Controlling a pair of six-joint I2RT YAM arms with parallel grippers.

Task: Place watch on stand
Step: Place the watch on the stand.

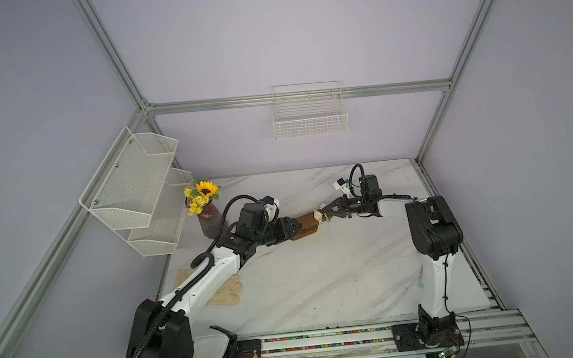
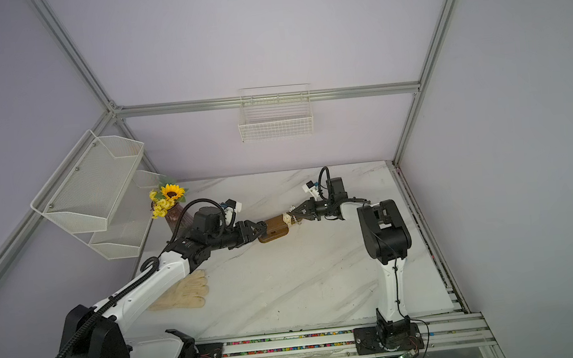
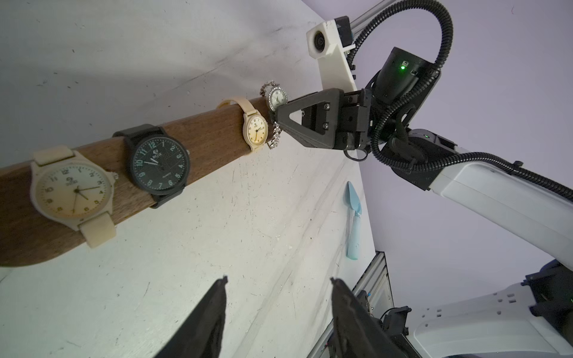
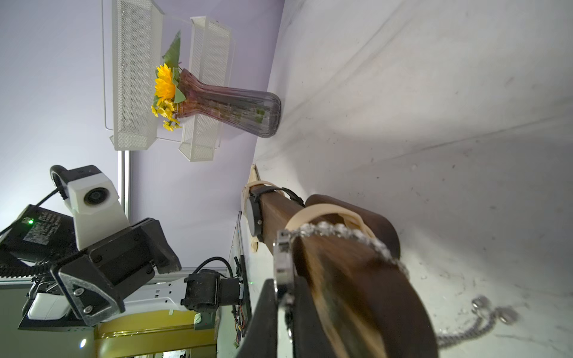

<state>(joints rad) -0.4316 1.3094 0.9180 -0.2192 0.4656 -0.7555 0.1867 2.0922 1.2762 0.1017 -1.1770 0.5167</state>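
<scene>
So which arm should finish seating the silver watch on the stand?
Right: the right gripper is shut on the silver watch at the stand's end, bracelet draped over the bar. The left gripper stands open and empty by the opposite end.

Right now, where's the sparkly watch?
Left wrist view: the sparkly watch is at the right end of the wooden stand, beside the small cream watch, pinched by the right gripper.

Both top views are softly and evenly lit. The pale counter (image 1: 322, 283) is bright with only faint shadows, and the walls grey toward the picture corners. In the left wrist view a broad shadow crosses the far counter, and the fingers (image 3: 210, 313) of the left gripper (image 3: 279, 279) are dark and unsharp. In the right wrist view the stand (image 4: 356, 294) and silver watch (image 4: 338, 230) smear, perhaps from sitting too near the lens.
</scene>
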